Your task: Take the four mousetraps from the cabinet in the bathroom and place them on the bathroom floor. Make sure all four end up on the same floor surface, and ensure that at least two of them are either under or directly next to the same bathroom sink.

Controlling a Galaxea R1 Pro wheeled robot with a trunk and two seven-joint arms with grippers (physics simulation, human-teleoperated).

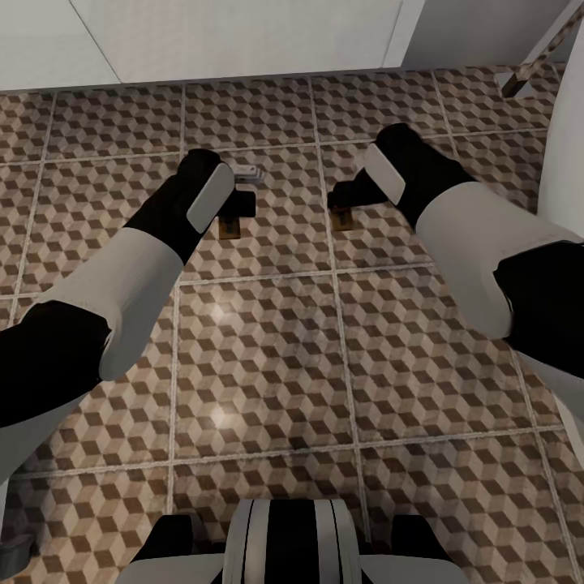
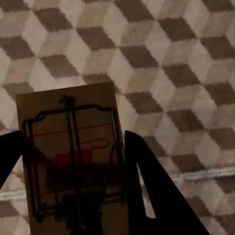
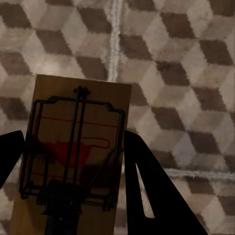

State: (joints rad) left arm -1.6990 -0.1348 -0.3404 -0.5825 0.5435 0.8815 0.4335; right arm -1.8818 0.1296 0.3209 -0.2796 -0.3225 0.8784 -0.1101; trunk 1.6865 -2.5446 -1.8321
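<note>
Both arms reach forward and down from the near edge of the head view, white forearms ending in black wrists. The left hand [image 1: 235, 212] sits left of centre, the right hand [image 1: 345, 199] right of centre, well apart. In each wrist view, two dark fingers [image 2: 147, 181] [image 3: 147, 181] stand spread either side of a mousetrap, their grip unclear.

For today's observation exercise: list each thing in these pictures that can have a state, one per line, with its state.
left gripper: shut on left mousetrap
left mousetrap: held between the fingers above the bathroom floor, wire bar flat
right gripper: shut on right mousetrap
right mousetrap: held between the fingers above the floor
</note>
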